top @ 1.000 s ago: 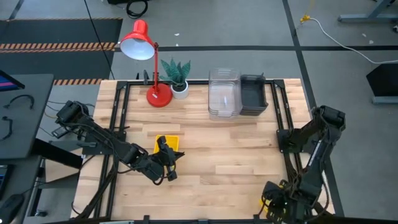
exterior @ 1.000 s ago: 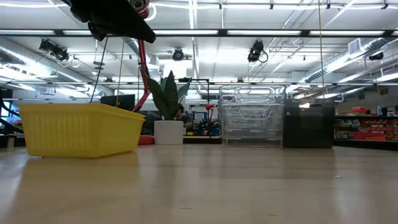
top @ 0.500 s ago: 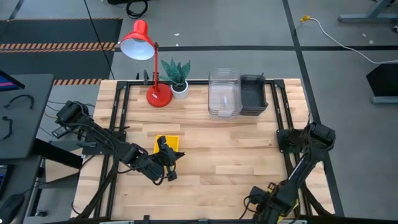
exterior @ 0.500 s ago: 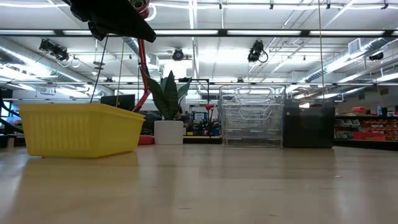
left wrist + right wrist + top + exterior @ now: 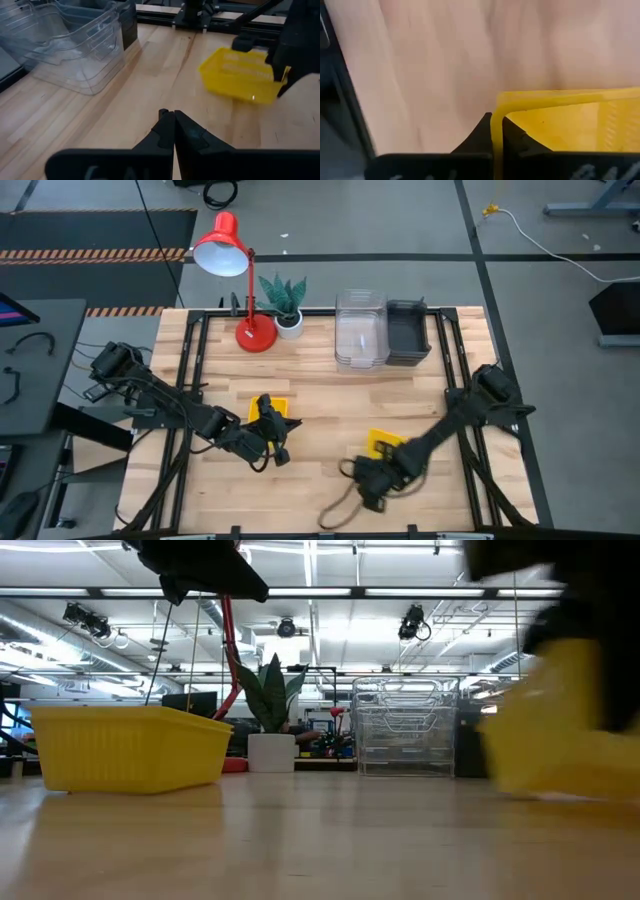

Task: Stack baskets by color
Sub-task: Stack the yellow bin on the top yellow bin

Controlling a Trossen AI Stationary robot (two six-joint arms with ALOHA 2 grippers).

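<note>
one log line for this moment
right gripper: shut on yellow basket rim | left gripper: shut, empty, above second yellow basket

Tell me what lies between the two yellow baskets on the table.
Bare wood only, as the high view shows: nothing sits between the left yellow basket and the one the right tool grips. The left tool hovers beside that stretch.

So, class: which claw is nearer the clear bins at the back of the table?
Left. The left claw is nearer the clear bins; the right claw is farther off toward the front edge.
</note>
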